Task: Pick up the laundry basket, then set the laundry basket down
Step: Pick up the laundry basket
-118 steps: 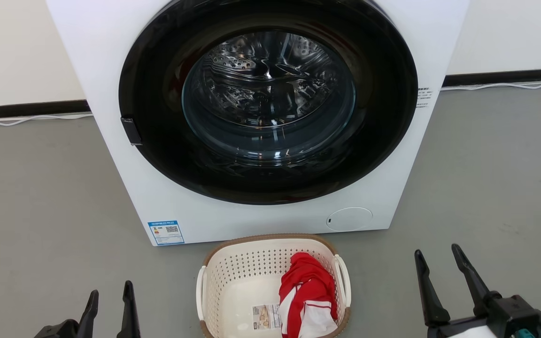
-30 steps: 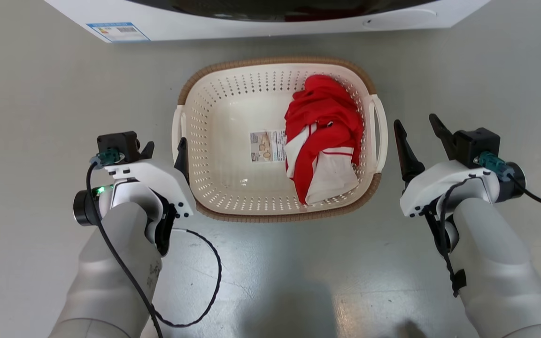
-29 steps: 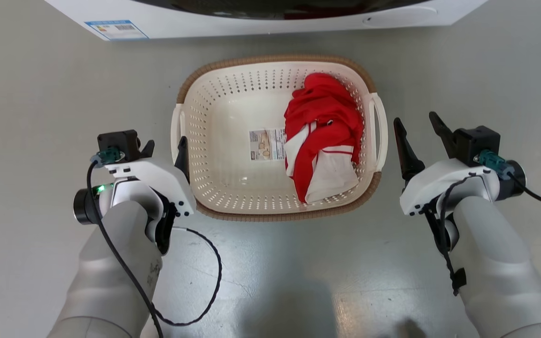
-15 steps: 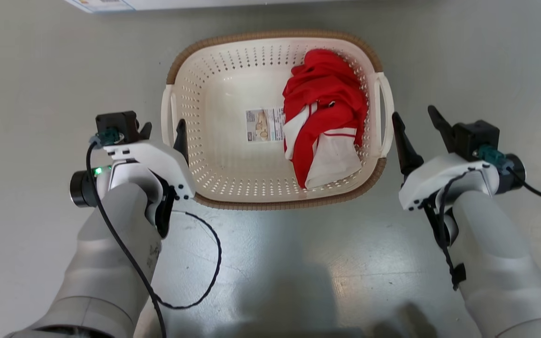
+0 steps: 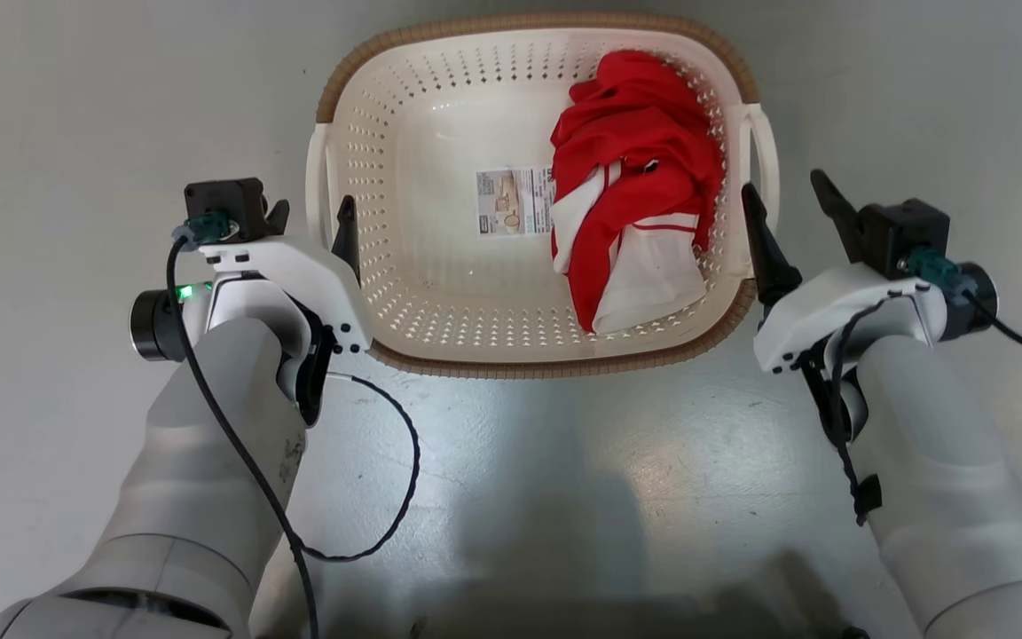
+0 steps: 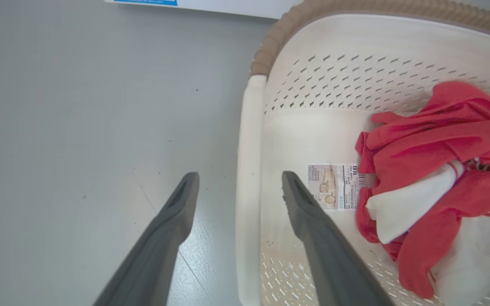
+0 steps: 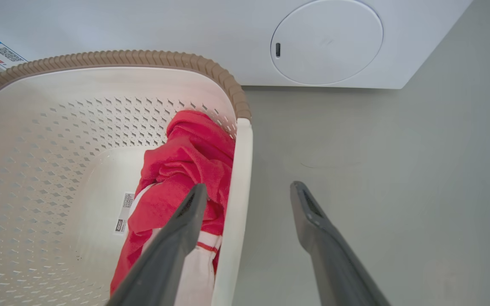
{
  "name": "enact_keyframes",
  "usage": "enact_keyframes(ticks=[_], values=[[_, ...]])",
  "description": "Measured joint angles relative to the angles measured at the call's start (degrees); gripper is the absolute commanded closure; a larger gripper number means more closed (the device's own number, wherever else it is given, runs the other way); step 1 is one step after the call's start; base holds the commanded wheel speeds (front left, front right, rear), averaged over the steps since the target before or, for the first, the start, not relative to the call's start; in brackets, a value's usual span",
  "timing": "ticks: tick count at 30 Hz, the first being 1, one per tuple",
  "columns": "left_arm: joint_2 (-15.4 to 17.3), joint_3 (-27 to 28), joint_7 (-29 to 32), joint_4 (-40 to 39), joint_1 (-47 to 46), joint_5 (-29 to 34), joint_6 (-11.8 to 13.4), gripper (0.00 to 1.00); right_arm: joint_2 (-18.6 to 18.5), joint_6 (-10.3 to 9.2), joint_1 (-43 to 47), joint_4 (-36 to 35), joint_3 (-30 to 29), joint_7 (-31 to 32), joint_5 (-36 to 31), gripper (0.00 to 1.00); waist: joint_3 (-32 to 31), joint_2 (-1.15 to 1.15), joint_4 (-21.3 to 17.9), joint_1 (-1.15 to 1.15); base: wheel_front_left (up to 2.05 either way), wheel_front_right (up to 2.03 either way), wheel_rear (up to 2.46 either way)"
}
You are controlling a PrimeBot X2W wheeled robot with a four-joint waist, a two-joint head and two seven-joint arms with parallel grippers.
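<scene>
- Basket (image 5: 555, 367) stands on the grey floor (image 5: 76, 89) between my arms, with the washer (image 7: 143, 25) on its far side. It is not lifted yet. It is rounded cream plastic, with walls pierced by small holes and a brown woven-look rim.
- Cloth (image 5: 635, 177), red and white, lies soft and crumpled against the right wall.
- Right gripper (image 5: 782, 182) has crept in over the last half second. Its inner finger, then outside the right handle (image 7: 238, 178), now hangs over the cloth, with the handle between wide jaws.
- Left gripper (image 5: 313, 207), equally wide, straddles the left handle (image 6: 249, 140) as before.
- Both handles are smooth white bars. I judge that closing comes next, then the lift.
- Label (image 5: 511, 202), flat paper, sticks to the bottom.
</scene>
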Motion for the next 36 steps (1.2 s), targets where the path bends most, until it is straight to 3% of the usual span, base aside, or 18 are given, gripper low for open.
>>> enact_keyframes(ticks=[25, 26, 27, 28, 36], values=[[-0.2, -6.2, 0.6, 1.2, -2.5, -3.8, 1.5, 0.00, -0.3, 0.00, -4.7, 4.1, 1.9, 0.0, 0.1, 0.00, 2.4, 0.00, 0.4, 0.00, 0.00, 0.00, 0.00], [-0.2, -6.4, 0.6, 1.3, -2.5, -4.0, 1.7, 0.00, -0.3, 0.00, -4.8, 4.3, 1.9, 0.0, 0.1, 0.61, 2.4, 0.00, 0.4, 0.00, 0.00, 0.00, 0.00], [-0.2, -6.6, 0.6, 1.4, -2.5, -4.0, 1.8, 0.50, -0.3, 0.00, -4.8, 4.7, 2.0, 0.0, 0.4, 1.00, 2.4, 0.00, 0.5, 0.00, 0.00, 0.00, 0.00], [-0.2, -6.9, 0.6, 1.4, -2.5, -4.0, 1.9, 1.00, -0.3, 0.00, -4.7, 5.2, 2.2, 0.0, 0.9, 1.00, 2.3, 0.00, 0.5, 0.00, 0.00, 0.00, 0.00], [-0.5, -8.6, 1.2, 2.3, -2.5, -4.0, 2.0, 1.00, -0.2, 0.07, -4.8, 8.4, 4.3, 0.0, 2.5, 1.00, 1.2, 0.00, 0.5, 0.00, 0.00, 0.00, 0.00]])
